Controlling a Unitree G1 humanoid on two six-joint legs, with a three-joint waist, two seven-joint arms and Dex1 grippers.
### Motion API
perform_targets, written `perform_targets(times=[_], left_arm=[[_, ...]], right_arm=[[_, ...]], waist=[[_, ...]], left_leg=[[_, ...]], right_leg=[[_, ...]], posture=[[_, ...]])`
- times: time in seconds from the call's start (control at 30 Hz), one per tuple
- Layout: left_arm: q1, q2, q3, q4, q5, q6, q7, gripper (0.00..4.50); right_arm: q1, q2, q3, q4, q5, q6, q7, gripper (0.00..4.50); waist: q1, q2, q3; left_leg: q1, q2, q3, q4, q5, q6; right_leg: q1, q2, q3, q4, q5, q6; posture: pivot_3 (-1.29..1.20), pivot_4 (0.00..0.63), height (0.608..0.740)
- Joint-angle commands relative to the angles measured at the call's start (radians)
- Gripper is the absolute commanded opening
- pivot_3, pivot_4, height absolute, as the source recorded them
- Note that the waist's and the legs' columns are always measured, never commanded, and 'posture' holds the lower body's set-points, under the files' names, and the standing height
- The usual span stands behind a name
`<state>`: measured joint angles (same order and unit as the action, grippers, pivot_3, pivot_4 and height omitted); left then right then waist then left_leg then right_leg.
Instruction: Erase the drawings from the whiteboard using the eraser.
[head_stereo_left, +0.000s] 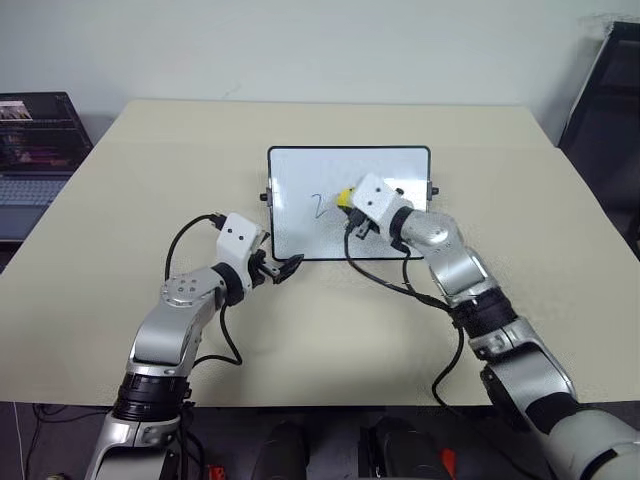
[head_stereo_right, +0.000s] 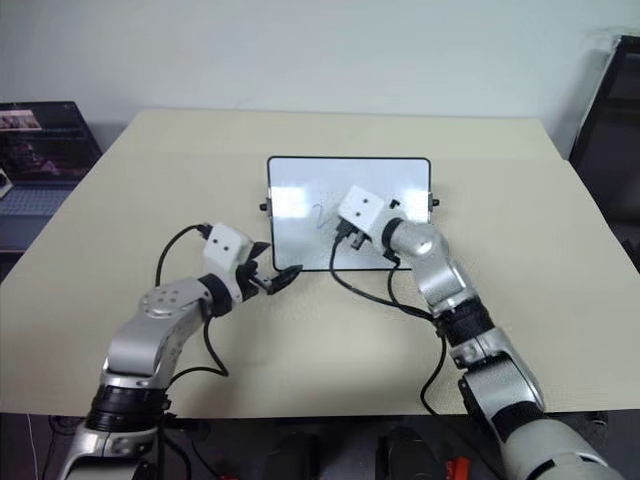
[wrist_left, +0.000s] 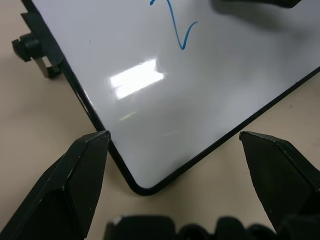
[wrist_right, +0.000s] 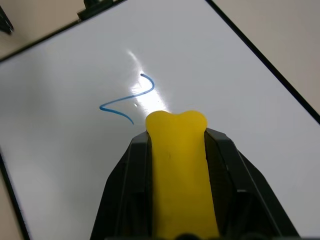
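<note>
Left gripper (head_stereo_left: 283, 270) jaws spread wide at the whiteboard's (head_stereo_left: 300, 170) near left corner, right gripper (wrist_right: 176, 131) clamped on the yellow eraser (wrist_right: 179, 165) over mid-board, one blue stroke of the drawings (wrist_right: 127, 101) just beside it, beige table (head_stereo_left: 150, 160) beneath.

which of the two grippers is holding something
The right gripper: its black fingers are shut on the yellow eraser over the whiteboard. The left gripper is open and empty at the board's near corner.
</note>
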<state>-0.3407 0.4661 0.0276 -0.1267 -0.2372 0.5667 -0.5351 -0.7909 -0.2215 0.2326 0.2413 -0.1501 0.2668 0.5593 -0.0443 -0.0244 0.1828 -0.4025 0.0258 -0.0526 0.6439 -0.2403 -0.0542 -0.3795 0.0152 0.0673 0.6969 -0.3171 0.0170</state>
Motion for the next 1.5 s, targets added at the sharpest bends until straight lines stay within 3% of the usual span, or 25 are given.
perform_targets(times=[0.03, 0.33, 0.73, 1.1, 1.5], left_arm=[[-0.007, -0.019, 0.044, -0.059, -0.034, -0.025, 0.014, 4.50], [-0.024, -0.059, 0.078, -0.074, -0.062, -0.030, 0.056, 4.50], [-0.124, -0.061, 0.079, -0.116, -0.102, 0.111, 0.101, 4.50], [-0.084, -0.008, 0.071, -0.101, -0.052, 0.100, 0.106, 4.50], [-0.053, 0.010, 0.056, -0.056, -0.031, 0.028, 0.076, 4.50]], right_arm=[[0.067, -0.004, -0.112, -0.246, 0.166, 0.151, 0.057, 1.11], [0.358, -0.081, -0.178, -0.568, 0.292, 0.227, 0.066, 1.11], [0.488, -0.087, -0.132, -0.613, 0.295, 0.173, 0.027, 1.11], [0.227, -0.056, 0.000, -0.333, 0.142, -0.021, -0.003, 1.11], [-0.225, 0.059, 0.131, 0.325, -0.020, -0.279, 0.011, 1.11]], waist=[[0.003, 0.000, 0.000], [0.010, 0.000, 0.000], [0.007, 0.000, 0.000], [0.001, 0.000, 0.000], [0.000, 0.000, 0.000]], left_leg=[[0.000, 0.000, 0.000, 0.000, 0.000, 0.000], [0.001, 0.000, 0.001, 0.000, 0.000, 0.000], [0.001, -0.001, 0.002, 0.000, 0.000, 0.000], [0.001, 0.000, 0.002, 0.000, 0.000, 0.000], [0.001, 0.000, 0.002, 0.000, 0.000, 0.000]], right_leg=[[0.000, 0.000, 0.000, 0.000, 0.000, 0.000], [0.000, 0.000, 0.001, 0.000, 0.000, 0.000], [0.001, 0.001, 0.001, 0.000, 0.000, 0.000], [0.000, 0.001, 0.001, 0.000, 0.000, 0.000], [0.000, 0.001, 0.001, 0.000, 0.000, 0.000]], posture=[[0.00, 0.150, 0.740], [0.00, 0.150, 0.740], [0.00, 0.150, 0.740], [0.00, 0.150, 0.740], [0.00, 0.150, 0.740]])
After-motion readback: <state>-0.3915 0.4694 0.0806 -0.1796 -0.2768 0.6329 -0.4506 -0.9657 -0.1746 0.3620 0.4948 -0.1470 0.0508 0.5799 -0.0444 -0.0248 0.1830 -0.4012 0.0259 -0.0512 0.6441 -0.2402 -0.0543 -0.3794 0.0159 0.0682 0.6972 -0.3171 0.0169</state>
